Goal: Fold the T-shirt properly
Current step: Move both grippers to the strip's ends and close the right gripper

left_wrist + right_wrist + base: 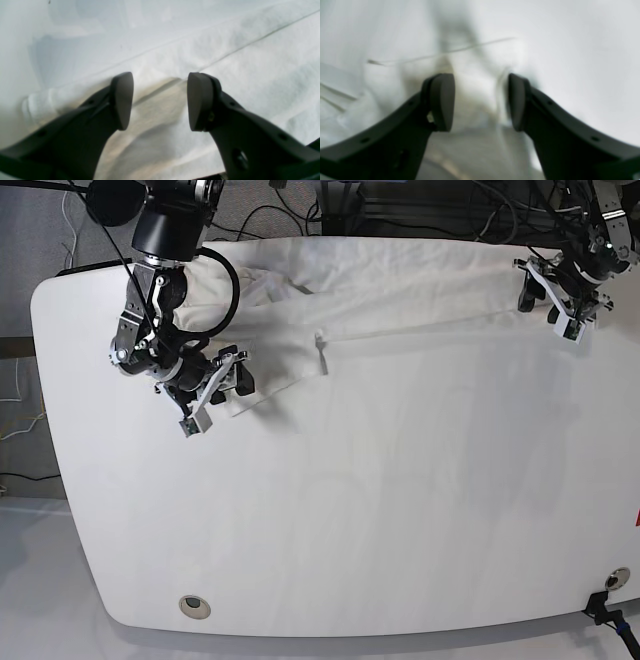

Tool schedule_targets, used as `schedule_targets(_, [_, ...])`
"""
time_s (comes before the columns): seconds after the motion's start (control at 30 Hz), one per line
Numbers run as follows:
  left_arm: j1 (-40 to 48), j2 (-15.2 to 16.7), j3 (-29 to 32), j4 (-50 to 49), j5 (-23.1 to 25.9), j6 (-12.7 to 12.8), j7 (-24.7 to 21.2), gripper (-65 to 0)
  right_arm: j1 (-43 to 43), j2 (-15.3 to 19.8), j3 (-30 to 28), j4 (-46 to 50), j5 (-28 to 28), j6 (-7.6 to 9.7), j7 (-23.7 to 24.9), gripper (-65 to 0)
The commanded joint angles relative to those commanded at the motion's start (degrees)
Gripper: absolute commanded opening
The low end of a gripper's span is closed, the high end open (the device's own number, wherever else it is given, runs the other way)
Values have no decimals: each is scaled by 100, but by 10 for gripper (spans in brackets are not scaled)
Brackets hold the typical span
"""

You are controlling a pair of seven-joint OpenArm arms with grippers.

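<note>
Both grippers, right gripper (215, 385) at nine o'clock and left gripper (560, 295) at two, gape over the T-shirt (400, 285) holding nothing (grasping step); next, probably pinch hems.

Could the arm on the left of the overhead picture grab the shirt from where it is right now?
Probably yes. The right gripper is open at the T-shirt's near corner, and its wrist view shows white cloth between the fingers with nothing in the way.

arms: 2, black/silver, black cables | left tool (160, 101), right tool (480, 102): dark curved fingers
</note>
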Motion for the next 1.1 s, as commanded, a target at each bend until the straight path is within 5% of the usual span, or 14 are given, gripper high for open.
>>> schedule_targets(0.23, [0,-9,0,0,0,0,0,-329,-97,-9,-185,9,0,0,26,-355])
schedule_targets(0.43, [0,-9,0,0,0,0,0,-329,-70,0,-193,9,0,0,26,-650])
schedule_targets(0.7, [0,-9,0,0,9,0,0,-329,35,-9,-167,624,97,0,-466,-650])
schedule_targets(1.1, [0,-9,0,-9,9,9,0,-329,-132,185,-70,1380,1679,0,-1881,-650])
